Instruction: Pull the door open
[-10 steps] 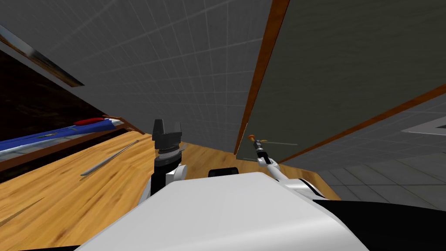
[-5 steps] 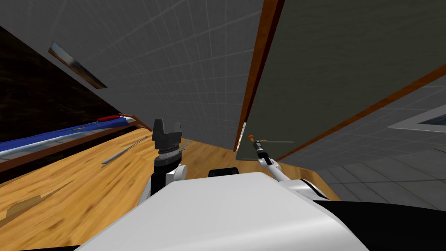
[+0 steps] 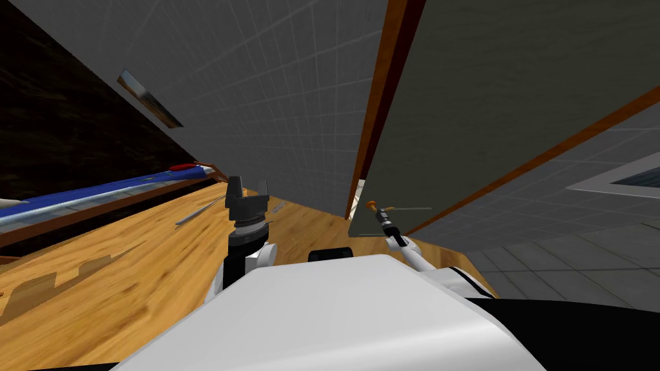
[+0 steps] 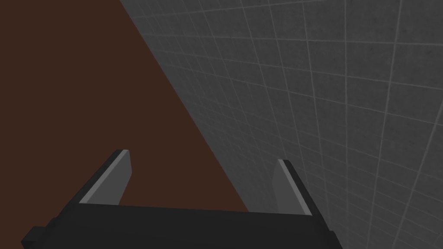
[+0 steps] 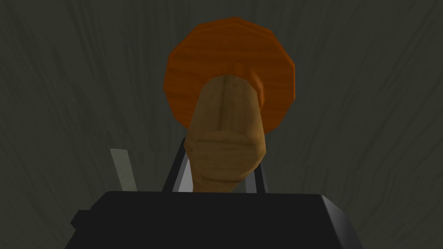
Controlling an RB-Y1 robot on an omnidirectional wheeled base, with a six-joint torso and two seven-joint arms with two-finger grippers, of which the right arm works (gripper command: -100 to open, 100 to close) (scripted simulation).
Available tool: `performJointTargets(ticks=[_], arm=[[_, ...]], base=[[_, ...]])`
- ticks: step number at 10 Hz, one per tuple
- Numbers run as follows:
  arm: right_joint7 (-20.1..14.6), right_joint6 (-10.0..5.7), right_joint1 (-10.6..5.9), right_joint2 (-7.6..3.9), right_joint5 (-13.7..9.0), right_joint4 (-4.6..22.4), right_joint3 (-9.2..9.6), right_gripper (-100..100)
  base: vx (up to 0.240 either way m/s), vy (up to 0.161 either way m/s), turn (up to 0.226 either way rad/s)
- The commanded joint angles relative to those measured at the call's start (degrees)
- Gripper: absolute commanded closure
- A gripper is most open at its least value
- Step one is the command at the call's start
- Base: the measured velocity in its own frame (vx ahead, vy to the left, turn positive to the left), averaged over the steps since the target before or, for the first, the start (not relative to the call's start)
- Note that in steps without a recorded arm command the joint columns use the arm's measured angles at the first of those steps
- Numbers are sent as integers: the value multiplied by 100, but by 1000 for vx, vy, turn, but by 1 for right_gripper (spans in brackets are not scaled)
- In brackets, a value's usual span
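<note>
A dark grey-green door [image 3: 515,96] hangs in an orange-brown frame [image 3: 380,109] and stands slightly ajar, with a narrow gap along its edge. Its handle [image 3: 372,205] has an orange round rosette [image 5: 229,65] and a tan lever [image 5: 225,138]. My right gripper [image 3: 381,214] reaches the handle on an outstretched arm. In the right wrist view this gripper [image 5: 220,177] is shut on the lever, its fingers pressing both sides. My left gripper [image 3: 247,187] is held up before my chest, away from the door, and its fingers [image 4: 117,177] stand wide apart with nothing between them.
A grey tiled wall [image 3: 271,96] runs left of the door frame. The wooden floor [image 3: 129,270] spreads to the left, with a thin grey rod [image 3: 200,210] lying on it and a long blue object [image 3: 97,193] beyond. Grey floor tiles [image 3: 580,270] lie to the right.
The whole head view has swung, so I have moved. The gap between the door's edge and the frame has widened a little. My right gripper stays on the handle.
</note>
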Motion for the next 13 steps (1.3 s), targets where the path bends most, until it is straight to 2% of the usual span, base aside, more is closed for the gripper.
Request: performJointTargets(ticks=[1,3,4,5,6,7,9,10,12,13], arm=[[-113,-87,108,-80,51,-107,112,100],[-260,-216,196,-181,107,-152,243,100],[-213,-151,178,-148,89,-152,205,100],[-325,-330,305,-231,119,-147,292,100],[-350,-375,332,-256,124,-148,309,100],[-434,-529,426,-341,144,-152,367,100],[-553,-746,560,-461,171,-158,449,100],[-582,-799,592,-491,178,-159,468,100],[-715,-1043,741,-626,209,-165,560,100],[-681,-1007,630,-562,208,-49,552,100]], base=[[-234,-79,119],[-244,-82,94],[-99,-40,22],[-165,-47,136],[-214,-79,141],[-192,-91,177],[-225,-99,160],[-189,-82,96],[-228,-103,146],[-106,-41,30]])
